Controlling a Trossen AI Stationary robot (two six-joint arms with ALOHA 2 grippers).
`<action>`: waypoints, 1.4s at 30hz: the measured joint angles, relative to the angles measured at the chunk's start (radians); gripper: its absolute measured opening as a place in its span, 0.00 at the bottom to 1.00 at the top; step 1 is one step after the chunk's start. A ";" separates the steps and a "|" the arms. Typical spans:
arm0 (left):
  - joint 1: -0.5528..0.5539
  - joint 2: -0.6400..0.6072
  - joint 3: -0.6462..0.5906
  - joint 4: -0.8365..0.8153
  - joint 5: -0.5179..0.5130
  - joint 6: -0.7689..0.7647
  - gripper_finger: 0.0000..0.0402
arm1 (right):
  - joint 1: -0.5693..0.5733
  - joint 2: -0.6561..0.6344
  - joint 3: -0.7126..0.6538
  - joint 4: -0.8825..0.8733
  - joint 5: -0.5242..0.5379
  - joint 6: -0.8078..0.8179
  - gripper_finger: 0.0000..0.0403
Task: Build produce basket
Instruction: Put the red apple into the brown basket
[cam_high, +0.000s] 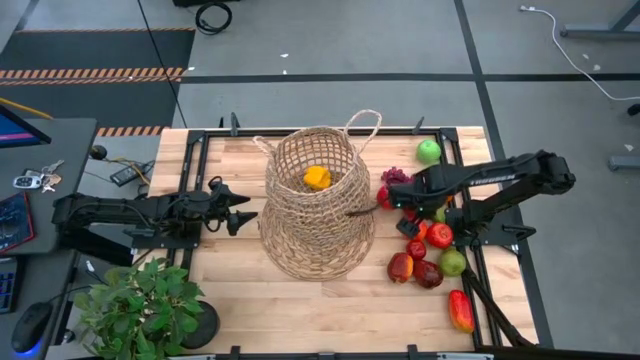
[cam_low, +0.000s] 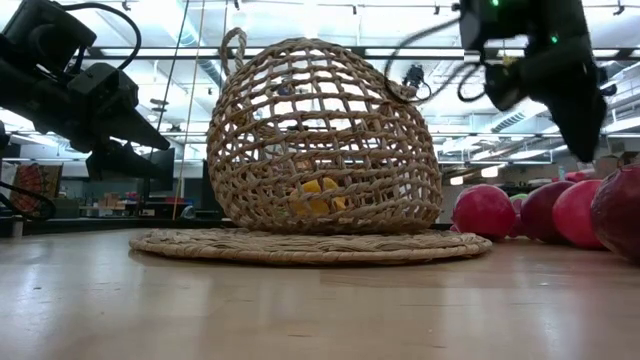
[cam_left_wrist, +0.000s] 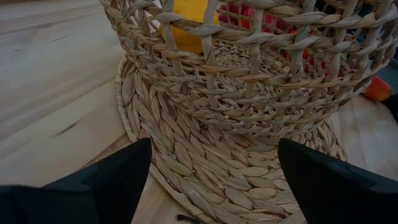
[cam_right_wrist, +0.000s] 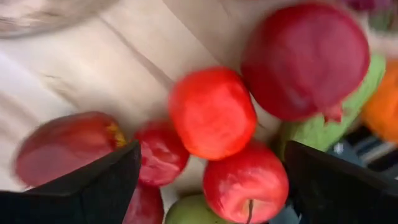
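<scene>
1. High view: basket (cam_high: 317, 205) at tabletop (cam_high: 300, 300) centre, one yellow piece (cam_high: 317, 178) inside.
2. Right gripper (cam_right_wrist: 211, 180), jaws wide and empty, hovers over produce (cam_high: 430, 250); next, probably descend and close on one fruit.
3. Left gripper (cam_high: 243, 211) waits beside the basket, jaws open, empty.

The tan open-weave wicker basket (cam_high: 318, 205) stands upright at the middle of the table on a flat woven base, its neck narrower than its bulging body and a thin loop handle (cam_high: 366, 125) rising at its far right rim. Inside it lies one yellow-orange piece of produce (cam_high: 317, 178), visible through the weave. The rest lies loose on the table to the basket's right: red apples (cam_high: 438, 235), dark red fruits (cam_high: 428, 274), a green apple (cam_high: 429, 151) farther back, purple grapes (cam_high: 396, 177), another green fruit (cam_high: 453, 262), and a red-orange pepper (cam_high: 460, 311) nearest the front edge.
</scene>
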 joint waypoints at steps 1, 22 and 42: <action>0.000 0.000 0.000 0.000 0.000 0.000 0.89 | 0.002 0.000 -0.016 0.006 -0.002 0.022 0.99; 0.000 0.000 0.000 0.000 0.000 0.000 0.89 | 0.065 -0.003 -0.260 0.376 -0.024 0.205 0.99; 0.000 0.000 0.000 0.000 0.000 0.000 0.89 | 0.064 -0.003 -0.308 0.504 0.016 0.165 0.87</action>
